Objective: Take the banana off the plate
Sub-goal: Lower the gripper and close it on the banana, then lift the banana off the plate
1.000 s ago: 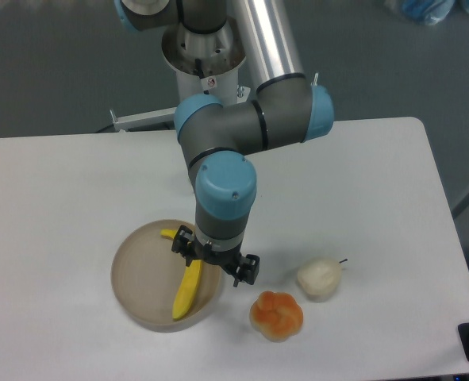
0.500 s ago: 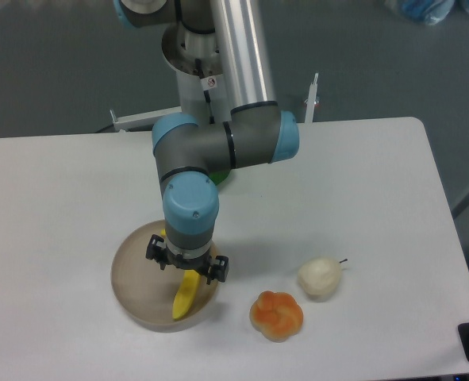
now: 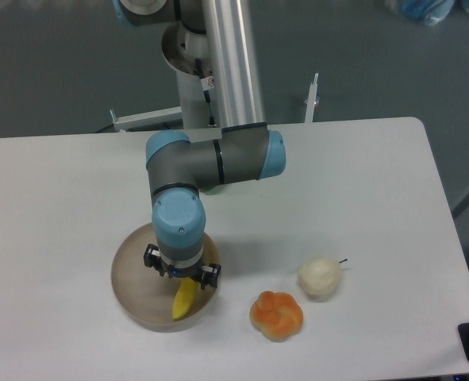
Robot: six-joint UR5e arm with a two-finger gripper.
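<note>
The banana (image 3: 184, 301) lies in the plate (image 3: 131, 279), directly under the tool (image 3: 182, 275). Only its lower end shows, a yellow tip poking out below the tool and pointing toward the plate's near rim; the rest is hidden by the wrist. The tool sits low over the right part of the plate, its black body spanning sideways across the banana. Its fingers show on either side of the tool, spread wide apart, but I cannot tell whether they touch the fruit.

The plate, tan and round, rests on the white desk (image 3: 75, 190) and reaches out to the left of the tool, with bare dish floor showing on that side. The arm (image 3: 210, 159) comes down from behind the tool, with a grey elbow section and blue caps, and its silver upper tube rises toward the top edge.

To the right of the tool and a little nearer the camera, an orange knotted bun (image 3: 276, 314) sits on the desk, close to the plate's rim but apart from it. Farther right, just beside the bun, lies a pale cream pear (image 3: 320, 277) with its thin stem pointing away from the tool.
</note>
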